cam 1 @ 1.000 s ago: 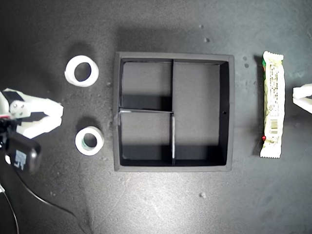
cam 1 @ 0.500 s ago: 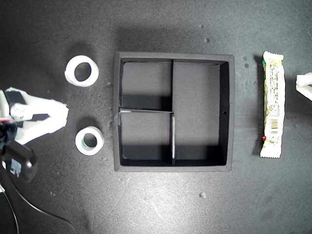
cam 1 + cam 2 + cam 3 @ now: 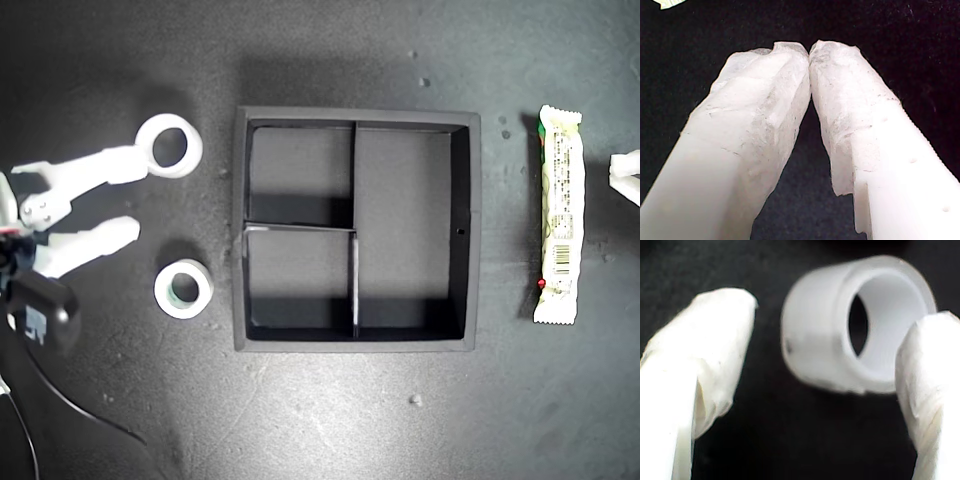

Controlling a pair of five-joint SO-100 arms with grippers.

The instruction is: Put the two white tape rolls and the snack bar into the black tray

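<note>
My second tool [image 3: 128, 196] stands wide open, holding nothing; one finger [image 3: 930, 390] overlaps the rim of the larger tape roll [image 3: 168, 145], the other sits clear of it. Risk: closing from here may tip or push the roll away rather than seat it. The smaller roll [image 3: 183, 288] lies near, the black tray [image 3: 240, 215] beyond. My first tool [image 3: 809, 50] is closed, empty, near the snack bar [image 3: 559, 213].

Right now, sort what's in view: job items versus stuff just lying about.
Job: larger tape roll, at my second gripper; smaller tape roll; snack bar; black tray.

Lying about: black cable; pale specks on the mat.
</note>
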